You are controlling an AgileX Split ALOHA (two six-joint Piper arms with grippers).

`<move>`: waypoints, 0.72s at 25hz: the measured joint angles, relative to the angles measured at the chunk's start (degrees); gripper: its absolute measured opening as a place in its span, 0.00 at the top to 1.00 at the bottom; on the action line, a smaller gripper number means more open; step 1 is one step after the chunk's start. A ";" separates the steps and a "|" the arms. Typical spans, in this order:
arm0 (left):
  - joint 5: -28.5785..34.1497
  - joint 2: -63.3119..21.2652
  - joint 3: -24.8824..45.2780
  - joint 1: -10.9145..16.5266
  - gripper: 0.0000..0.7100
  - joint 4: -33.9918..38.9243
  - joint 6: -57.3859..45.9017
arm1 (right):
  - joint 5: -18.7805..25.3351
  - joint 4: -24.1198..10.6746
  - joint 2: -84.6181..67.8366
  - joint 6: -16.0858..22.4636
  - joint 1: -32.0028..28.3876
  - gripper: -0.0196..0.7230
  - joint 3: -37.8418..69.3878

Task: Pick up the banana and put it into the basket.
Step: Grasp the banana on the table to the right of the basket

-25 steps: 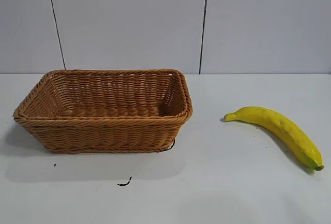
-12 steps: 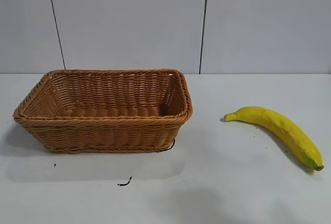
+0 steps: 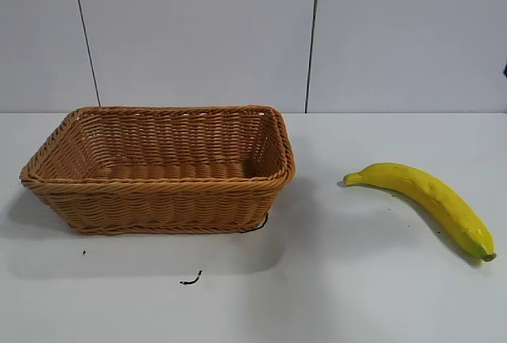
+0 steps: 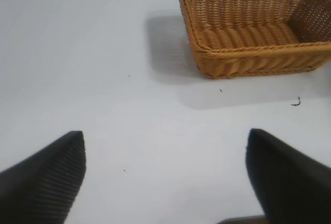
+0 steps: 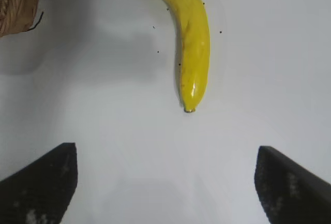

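Your right gripper (image 5: 164, 182) hangs spread wide, empty, above the table (image 3: 356, 280) near the banana (image 3: 432, 198); the basket (image 3: 158, 173) is cut off in the right wrist view.

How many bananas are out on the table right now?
1. The banana lies on the white table to the right of the basket, apart from it. The basket's inside looks empty, so none seems hidden there.
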 joint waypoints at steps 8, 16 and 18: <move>0.00 0.00 0.00 0.00 0.11 0.00 0.00 | -0.29 0.17 9.74 -4.19 0.00 0.12 -3.50; 0.00 0.00 0.00 0.00 0.11 0.00 0.00 | -2.27 1.64 14.96 -4.67 0.00 0.12 -3.57; 0.00 0.00 0.00 0.00 0.11 0.00 0.00 | -2.51 1.64 16.38 -4.67 0.00 0.12 -3.57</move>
